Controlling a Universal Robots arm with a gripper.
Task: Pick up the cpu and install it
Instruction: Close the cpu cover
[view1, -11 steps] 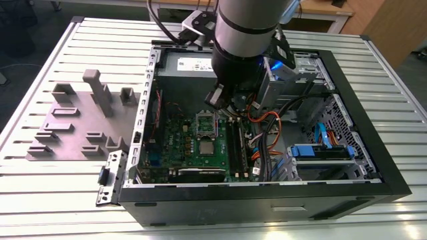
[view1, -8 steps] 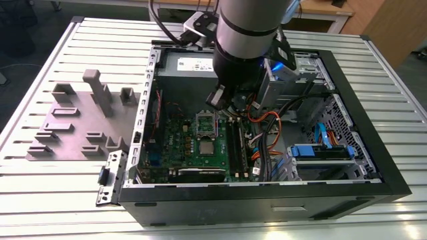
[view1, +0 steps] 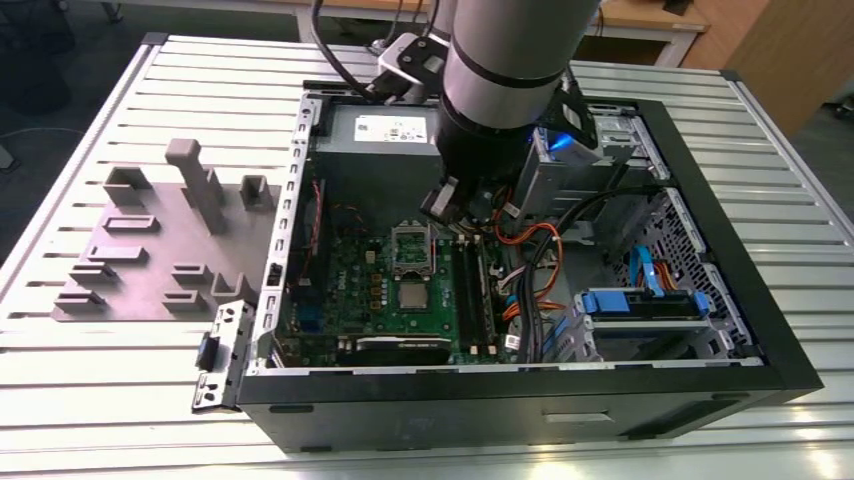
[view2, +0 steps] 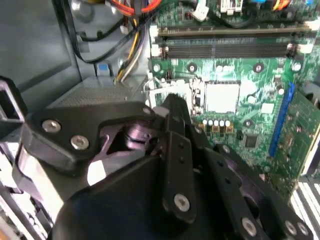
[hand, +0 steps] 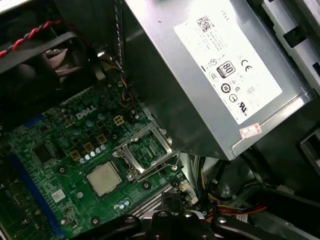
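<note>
The cpu (view1: 415, 295) is lying flat, metal top up, on the green motherboard (view1: 350, 285). It is in the socket (view1: 411, 250), but the metal frame is open beside it, so the install is not yet done. In the first wrist view the cpu (hand: 103, 177) is sitting next to the socket's silver bracket (hand: 131, 162). The bracket is swung open, with only the board showing through it.

The tool (view1: 451, 205) is hanging inside the computer case (view1: 694, 250), above the board near the socket and apart from the chip. It is standing fully shut, and the cpu is plainly not in its hold.

The robot arm (view1: 501, 90) is reaching down steeply through the open side of the case. The case is lying on its side on the slatted bench (view1: 120, 390), likely so the board is facing up for a straight approach from above. The grey power supply (hand: 215, 75) is crowding one end of the board, and orange and black cables (view1: 534, 250) are running just beside the memory slots. That is leaving the arm a narrow way in.

A grey fixture plate (view1: 154, 250) is resting on the bench at the exterior view's left of the case.
</note>
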